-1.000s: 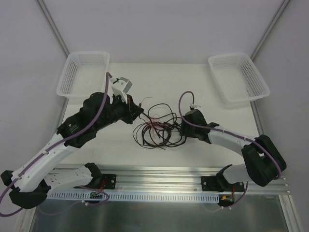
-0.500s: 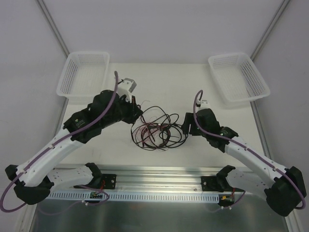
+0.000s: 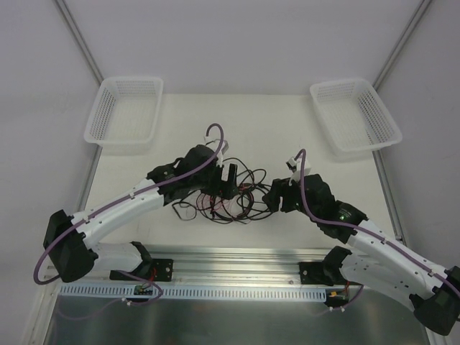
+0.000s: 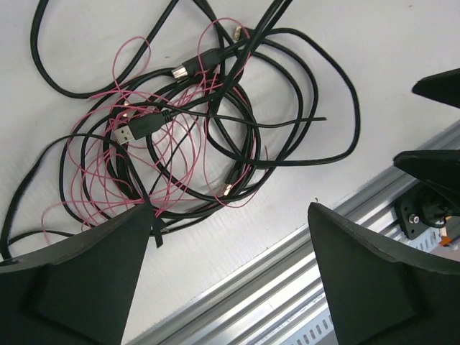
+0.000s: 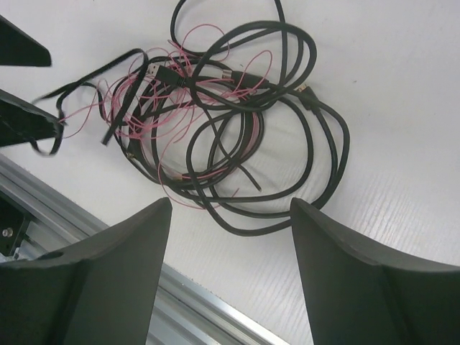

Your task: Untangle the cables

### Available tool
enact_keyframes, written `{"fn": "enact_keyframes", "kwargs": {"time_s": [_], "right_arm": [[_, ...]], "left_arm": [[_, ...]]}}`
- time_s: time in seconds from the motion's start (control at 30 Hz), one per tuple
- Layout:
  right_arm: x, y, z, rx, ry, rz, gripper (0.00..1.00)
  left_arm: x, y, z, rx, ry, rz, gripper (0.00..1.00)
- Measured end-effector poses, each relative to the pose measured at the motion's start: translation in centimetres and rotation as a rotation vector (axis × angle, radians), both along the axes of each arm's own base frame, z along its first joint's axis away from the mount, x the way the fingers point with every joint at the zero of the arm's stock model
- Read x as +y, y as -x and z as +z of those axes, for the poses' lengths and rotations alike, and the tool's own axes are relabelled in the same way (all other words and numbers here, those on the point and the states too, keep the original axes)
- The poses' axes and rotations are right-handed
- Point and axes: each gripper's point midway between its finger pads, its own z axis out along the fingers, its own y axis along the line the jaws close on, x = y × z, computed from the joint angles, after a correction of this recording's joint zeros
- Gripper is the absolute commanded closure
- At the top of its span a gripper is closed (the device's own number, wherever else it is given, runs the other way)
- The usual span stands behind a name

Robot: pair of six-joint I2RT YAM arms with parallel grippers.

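The cables [image 3: 233,205] lie in one tangled heap on the white table between the two arms: black cords with small plugs and thin pink wires threaded through them. My left gripper [image 3: 228,180] hovers over the heap's far left part, open and empty. In the left wrist view the cables [image 4: 194,115] fill the upper half, and the left gripper [image 4: 230,207] stands wide with one fingertip [image 4: 140,215] at the heap's edge. My right gripper [image 3: 272,198] sits at the heap's right side, open. The right wrist view shows the cables [image 5: 230,108] just beyond the right gripper [image 5: 231,203].
A white mesh basket [image 3: 126,111] stands at the far left corner and another basket [image 3: 356,115] at the far right. An aluminium rail [image 3: 237,259] runs along the table's near edge, close below the heap.
My left gripper has opened and swung right and nearer, over the heap. The right gripper has risen beside the heap. A black loop now trails out to the heap's left.
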Motion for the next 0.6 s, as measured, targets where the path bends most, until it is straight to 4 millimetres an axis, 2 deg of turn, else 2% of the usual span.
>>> {"fn": "enact_keyframes", "kwargs": {"time_s": [0.1,0.27,0.37,0.5,0.6], "right_arm": [[-0.2,0.5,-0.2,0.000,-0.001,0.006,0.29],[-0.3,1.0,-0.6,0.006,0.002,0.015,0.28],[-0.1,1.4,-1.2,0.019,0.012,0.026,0.29],[0.5,1.9,-1.7,0.033,0.027,0.052,0.28],[0.9,2.3,-1.9,0.038,0.034,0.066,0.28]], "left_arm": [[0.7,0.4,1.5,-0.046,0.061,0.025,0.08],[4.8,2.0,2.1,-0.078,0.159,0.207,0.16],[7.3,2.8,-0.1,-0.046,0.166,0.338,0.16],[11.0,2.6,-4.5,0.042,0.109,0.519,0.18],[14.1,2.5,-7.7,0.116,0.061,0.652,0.24]]}}
